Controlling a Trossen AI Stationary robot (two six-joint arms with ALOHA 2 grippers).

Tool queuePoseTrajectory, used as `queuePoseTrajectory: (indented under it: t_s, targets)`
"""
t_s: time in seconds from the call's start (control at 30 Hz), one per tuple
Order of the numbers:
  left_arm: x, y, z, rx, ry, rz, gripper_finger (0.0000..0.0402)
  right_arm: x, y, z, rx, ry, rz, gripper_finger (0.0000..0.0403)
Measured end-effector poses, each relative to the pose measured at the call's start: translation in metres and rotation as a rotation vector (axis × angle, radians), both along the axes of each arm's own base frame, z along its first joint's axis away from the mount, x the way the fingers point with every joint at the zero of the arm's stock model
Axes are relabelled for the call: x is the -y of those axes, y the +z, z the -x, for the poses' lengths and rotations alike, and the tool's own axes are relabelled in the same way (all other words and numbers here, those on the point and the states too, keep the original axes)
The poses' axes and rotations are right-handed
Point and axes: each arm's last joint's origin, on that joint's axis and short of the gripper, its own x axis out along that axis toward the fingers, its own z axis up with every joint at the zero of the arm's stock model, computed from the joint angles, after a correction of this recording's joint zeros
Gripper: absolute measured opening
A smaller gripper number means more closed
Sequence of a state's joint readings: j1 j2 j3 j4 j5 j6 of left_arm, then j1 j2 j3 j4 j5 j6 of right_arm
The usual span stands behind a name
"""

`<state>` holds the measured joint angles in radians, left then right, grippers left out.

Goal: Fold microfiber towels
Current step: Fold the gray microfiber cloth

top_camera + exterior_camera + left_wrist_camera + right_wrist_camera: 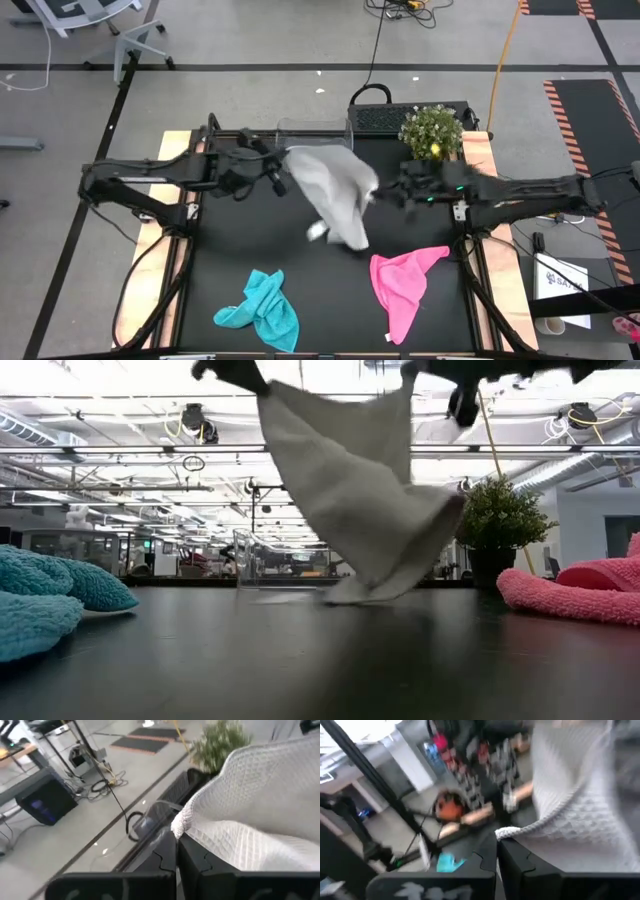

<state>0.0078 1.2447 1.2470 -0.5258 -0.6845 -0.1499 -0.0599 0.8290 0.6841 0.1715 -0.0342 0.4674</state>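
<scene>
Two grippers up off the table, each clamped on a top corner of the grey-white towel (335, 195): left gripper (278, 172) pinching the corner toward the table's back left, right gripper (385, 192) pinching the corner just right of the cloth's middle. Fingers (195, 855) pressed together on a hem in the left wrist view; same in the right wrist view, fingers (517, 857) closed on a rolled edge.

Hanging between both, slack, the towel's lower end trailing down to touch the black table (330, 300) near its centre, seen bunched on the surface in the low view (350, 510). Waffle-like weave, pale grey, folds falling diagonally.

Plenty of bare black surface in front of the hanging cloth, between the other two towels. Teal towel (260, 310) crumpled near the front left edge; pink towel (405, 278) lying crumpled toward the front right, one tip pointing at the right edge. Teal well apart from the grey one and from the pink; pink close beside the grey one's lower end.

Tight at the back: clear plastic bin (315, 130) just behind the lifted cloth, potted plant (432, 130) at the back right corner, just behind the right arm. Wooden side rails (165, 215) along left and right borders, arms reaching in over them.
</scene>
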Motion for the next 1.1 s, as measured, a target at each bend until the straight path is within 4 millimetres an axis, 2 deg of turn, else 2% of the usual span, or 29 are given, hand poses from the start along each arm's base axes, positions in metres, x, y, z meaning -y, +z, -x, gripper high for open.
queuePoseTrajectory:
  t_s: [0.1,0.23,0.3,0.43,0.57,0.73,0.93,1.1]
  targets:
    - [0.01,0.008,0.013,0.069,0.012,0.056,0.0003,0.006,0.021,0.021,0.066,-0.086,0.109,0.0]
    - [0.023,0.008,0.016,0.11,-0.005,0.111,0.0002,0.008,0.03,0.032,0.087,-0.108,0.148,0.0]
    - [0.029,0.006,0.015,0.114,-0.02,0.13,0.0002,0.007,0.027,0.031,0.071,-0.048,0.109,0.0]
    - [0.043,0.003,0.012,0.145,-0.046,0.186,0.0001,0.0,0.021,0.022,0.03,0.173,-0.082,0.0]
    - [0.056,0.007,0.013,0.214,-0.073,0.228,0.0001,-0.007,0.024,0.015,0.055,0.356,-0.201,0.0]
    - [0.071,0.027,0.016,0.359,-0.093,0.185,0.0001,-0.013,0.038,0.015,0.189,0.493,-0.177,0.0]
    - [0.089,0.063,0.031,0.472,-0.11,0.191,0.0,-0.016,0.061,0.028,0.396,0.605,-0.156,0.0]
    - [0.106,0.077,0.046,0.528,-0.08,0.201,0.0,-0.014,0.057,0.029,0.338,0.551,-0.21,0.0]
